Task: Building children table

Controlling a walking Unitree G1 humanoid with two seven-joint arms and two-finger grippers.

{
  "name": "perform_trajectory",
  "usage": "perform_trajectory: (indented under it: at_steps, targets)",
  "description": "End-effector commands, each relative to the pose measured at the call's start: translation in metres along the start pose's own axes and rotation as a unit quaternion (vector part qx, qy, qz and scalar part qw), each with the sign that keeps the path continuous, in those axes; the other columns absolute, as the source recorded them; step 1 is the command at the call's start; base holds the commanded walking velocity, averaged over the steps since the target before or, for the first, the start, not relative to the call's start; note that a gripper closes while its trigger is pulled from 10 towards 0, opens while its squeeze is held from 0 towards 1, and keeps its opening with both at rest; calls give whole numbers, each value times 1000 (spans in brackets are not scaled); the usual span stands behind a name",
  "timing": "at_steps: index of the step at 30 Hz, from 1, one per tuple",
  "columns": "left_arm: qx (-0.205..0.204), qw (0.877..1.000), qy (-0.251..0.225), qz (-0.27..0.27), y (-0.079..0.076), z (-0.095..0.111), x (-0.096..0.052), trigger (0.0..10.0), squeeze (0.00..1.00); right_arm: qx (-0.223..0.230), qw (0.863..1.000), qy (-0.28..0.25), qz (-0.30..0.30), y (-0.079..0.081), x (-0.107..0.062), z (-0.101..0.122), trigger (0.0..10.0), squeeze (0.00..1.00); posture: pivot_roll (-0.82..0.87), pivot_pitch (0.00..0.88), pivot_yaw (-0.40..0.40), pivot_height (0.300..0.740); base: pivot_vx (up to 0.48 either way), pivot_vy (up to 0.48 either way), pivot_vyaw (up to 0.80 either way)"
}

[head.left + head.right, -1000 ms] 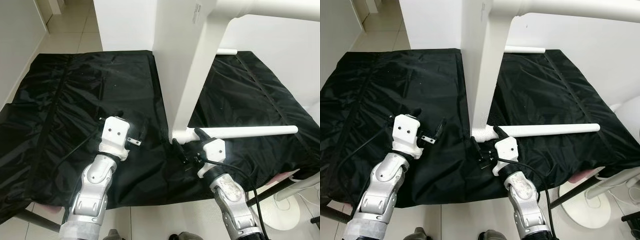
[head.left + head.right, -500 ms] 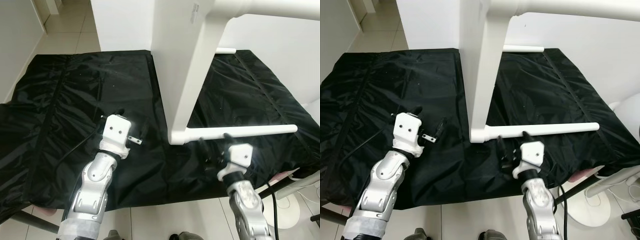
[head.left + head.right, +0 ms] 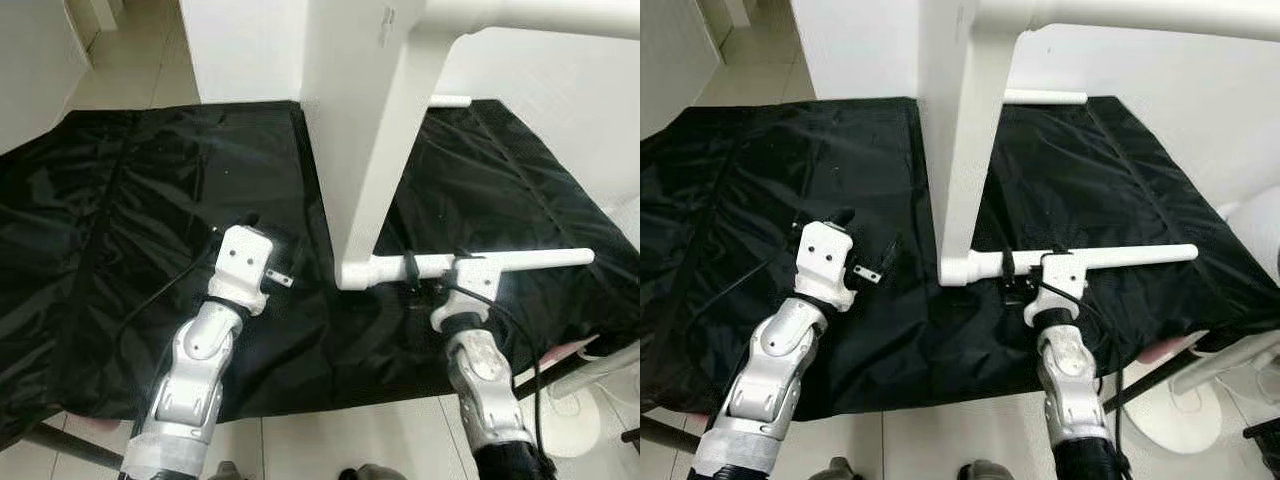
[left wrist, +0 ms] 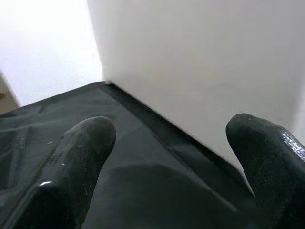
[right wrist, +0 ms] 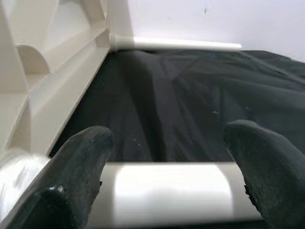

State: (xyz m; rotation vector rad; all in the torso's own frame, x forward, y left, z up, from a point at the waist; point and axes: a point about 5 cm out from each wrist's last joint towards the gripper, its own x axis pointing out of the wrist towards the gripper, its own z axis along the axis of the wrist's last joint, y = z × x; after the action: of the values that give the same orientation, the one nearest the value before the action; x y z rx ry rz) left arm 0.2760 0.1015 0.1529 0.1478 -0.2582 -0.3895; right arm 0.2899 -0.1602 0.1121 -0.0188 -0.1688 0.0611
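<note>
Black cloth [image 3: 150, 200]: You have a dark sheet spread across the work surface, and everything else rests on it.

Tabletop [image 3: 365, 110]: The white children's table panel stands on its edge near the middle of the cloth, its ribbed underside facing your right arm.

Near leg [image 3: 500, 261]: One white table leg juts from the panel's lower corner, lying level just above the cloth with its long axis running out to your right. A second leg [image 3: 452, 101] sticks out the same way at the far corner.

Right gripper [image 3: 432, 272]: Your right gripper is at the near leg, close to its joint with the panel. In the right wrist view its fingers [image 5: 81, 162] stand wide apart with the leg [image 5: 167, 186] lying crosswise between them; judged from that, they are spaced along it without clamping.

Left gripper [image 3: 272, 248]: Your left gripper hovers over the cloth just beside the panel's plain face, fingers spread and empty.

Key relation: The leg's axis crosses the right jaws squarely, and the right arm is far nearer. Closing as they stand would not grip it.

Right arm pose: Forearm reaching forward from the cloth's near edge, wrist about level.
</note>
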Motion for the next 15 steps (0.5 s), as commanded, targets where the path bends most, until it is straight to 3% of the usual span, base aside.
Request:
perform_trajectory:
  at_steps: [1, 4, 15]
  targets:
    - [3, 1000, 2, 15, -1, 1, -2, 10000, 0, 3, 1000, 11, 26, 12, 4, -6, 10000, 0, 0, 26, -9, 740, 0, 0, 0]
    - [5, 1000, 2, 16, 0, 2, -3, 10000, 0, 16, 999, 16, 46, 24, 12, -9, 10000, 0, 16, 30, -7, 740, 0, 0, 0]
    - [11, 1000, 3, 14, 1, 4, -7, 10000, 0, 25, 997, 28, 74, 35, 26, -13, 10000, 0, 26, 35, -7, 740, 0, 0, 0]
